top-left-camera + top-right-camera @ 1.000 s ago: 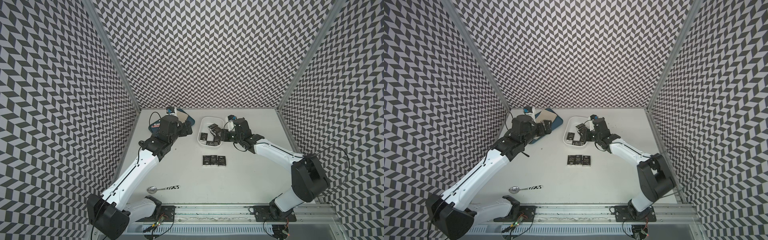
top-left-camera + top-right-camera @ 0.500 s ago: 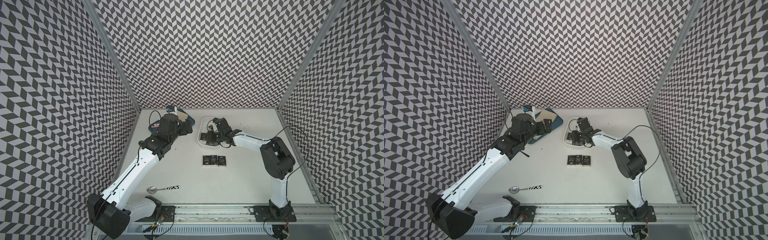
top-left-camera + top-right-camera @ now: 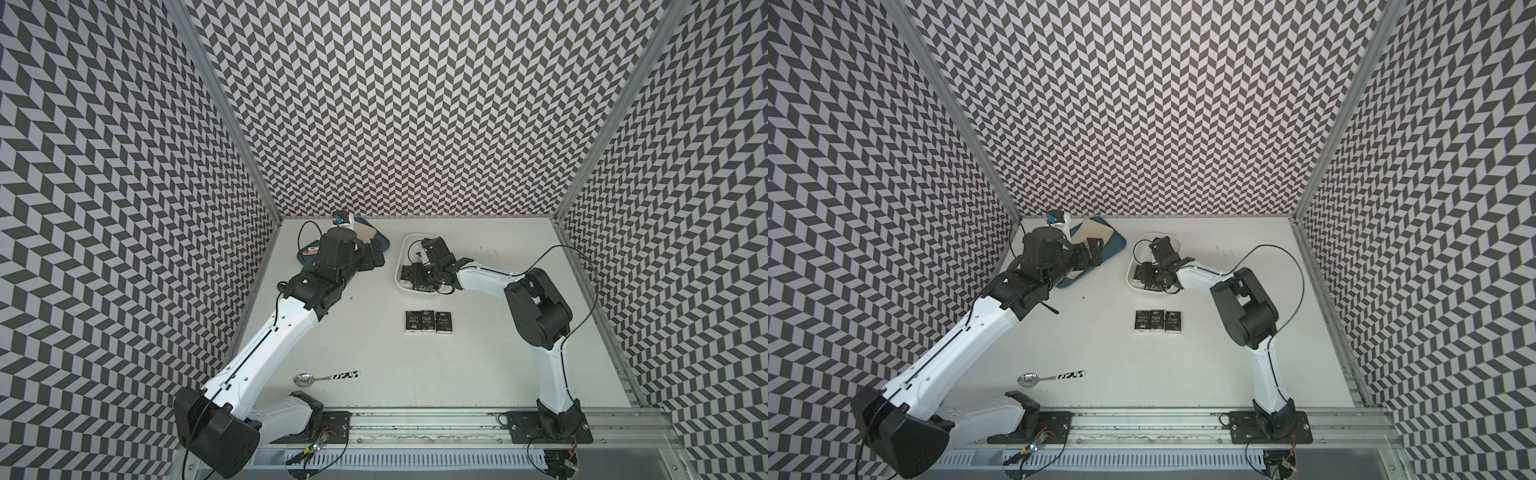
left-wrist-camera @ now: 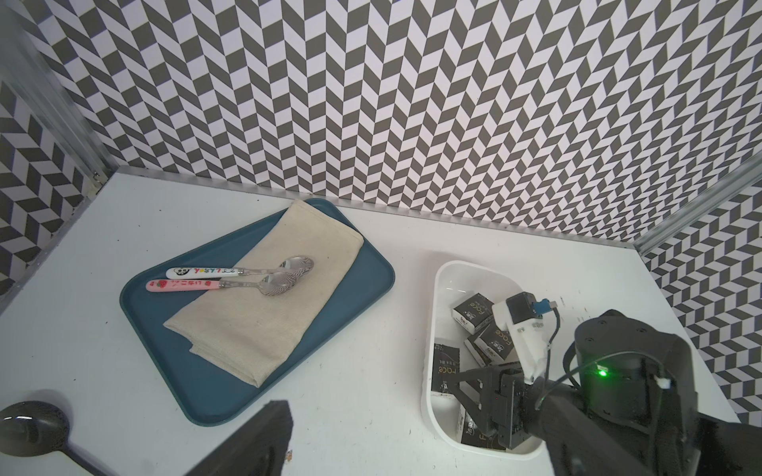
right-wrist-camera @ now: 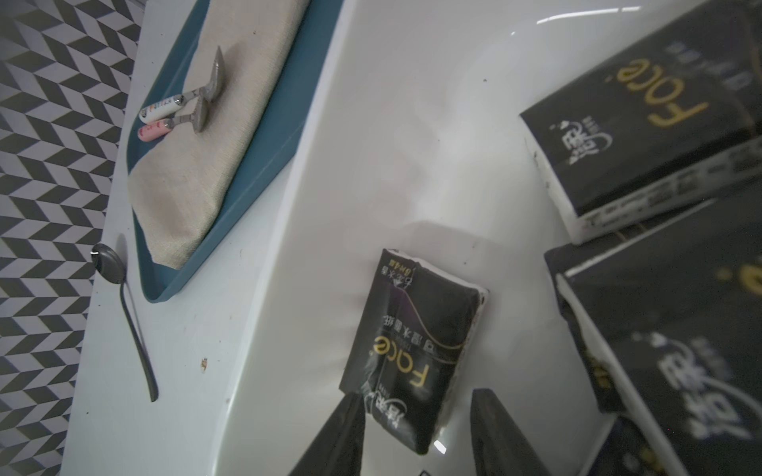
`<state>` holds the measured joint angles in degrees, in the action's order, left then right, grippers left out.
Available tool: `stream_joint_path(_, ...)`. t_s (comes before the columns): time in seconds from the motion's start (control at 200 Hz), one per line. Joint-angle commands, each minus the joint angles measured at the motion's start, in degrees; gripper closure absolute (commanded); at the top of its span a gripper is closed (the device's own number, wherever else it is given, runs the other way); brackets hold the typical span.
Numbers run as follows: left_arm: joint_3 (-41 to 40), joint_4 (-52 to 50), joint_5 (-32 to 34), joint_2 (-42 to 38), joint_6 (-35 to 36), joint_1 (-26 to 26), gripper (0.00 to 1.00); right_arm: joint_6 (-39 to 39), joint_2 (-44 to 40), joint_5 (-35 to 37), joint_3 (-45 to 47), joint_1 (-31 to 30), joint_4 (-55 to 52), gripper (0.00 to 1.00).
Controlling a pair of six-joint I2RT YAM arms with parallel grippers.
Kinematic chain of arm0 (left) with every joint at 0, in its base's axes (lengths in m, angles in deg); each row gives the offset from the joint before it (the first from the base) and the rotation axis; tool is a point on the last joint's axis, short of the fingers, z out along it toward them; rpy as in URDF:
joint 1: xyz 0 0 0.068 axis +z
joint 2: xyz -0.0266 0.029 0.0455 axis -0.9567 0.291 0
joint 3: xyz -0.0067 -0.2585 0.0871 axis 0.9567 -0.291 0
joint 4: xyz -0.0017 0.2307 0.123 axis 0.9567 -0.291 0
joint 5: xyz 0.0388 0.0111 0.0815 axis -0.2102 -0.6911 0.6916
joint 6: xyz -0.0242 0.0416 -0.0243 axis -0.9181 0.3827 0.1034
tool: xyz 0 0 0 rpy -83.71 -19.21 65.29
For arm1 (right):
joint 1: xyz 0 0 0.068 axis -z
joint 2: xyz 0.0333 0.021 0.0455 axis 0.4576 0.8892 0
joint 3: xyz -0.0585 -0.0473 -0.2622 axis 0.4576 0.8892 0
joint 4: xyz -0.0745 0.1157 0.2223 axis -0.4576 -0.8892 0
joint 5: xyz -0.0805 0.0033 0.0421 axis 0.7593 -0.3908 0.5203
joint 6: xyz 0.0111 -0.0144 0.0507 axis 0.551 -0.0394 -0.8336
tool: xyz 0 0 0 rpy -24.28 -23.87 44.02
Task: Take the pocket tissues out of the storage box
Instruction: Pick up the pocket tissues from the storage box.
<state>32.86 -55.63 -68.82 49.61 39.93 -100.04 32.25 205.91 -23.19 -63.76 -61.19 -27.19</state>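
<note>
Inside the storage box, near its wall on the blue tray's side, one packet of the pocket tissues lies flat and face up, apart from the others heaped toward the box's opposite wall. The right fingers stand parted astride that packet's near short end, one at its edge, the other just clear, so nothing is clamped yet. Its long axis runs straight away from them, along the box's long side, the "Face" print lying crosswise. Three packets lie in a row on the worktop just outside the box. The left fingers hang off the box's tray side, farther away; they are parted wide.
</note>
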Motion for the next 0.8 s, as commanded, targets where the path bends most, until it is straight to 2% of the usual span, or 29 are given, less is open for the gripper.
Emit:
stream_joint_path(0.0,1.0,-0.9,0.9,-1.6,0.7,0.3,0.01,-0.5,2.2,2.2,-2.9,-0.3,-0.4,0.54)
stream_joint_path(0.255,0.9,-1.1,1.4,-1.9,0.7,0.2,0.01,-0.9,5.3,2.4,-5.7,-0.3,-0.9,0.58)
stream_joint_path(0.556,0.6,-1.4,2.1,-2.5,2.0,0.3,0.01,-1.4,4.9,2.0,-4.4,-0.3,1.4,0.89)
stream_joint_path(0.696,0.6,-1.5,2.0,-2.6,1.7,0.3,0.01,-0.9,2.7,2.5,-4.1,-0.3,1.8,0.97)
stream_joint_path(0.796,0.7,-1.4,2.1,-2.6,1.8,0.3,0.01,-0.9,0.2,2.7,-3.4,-0.3,2.6,1.00)
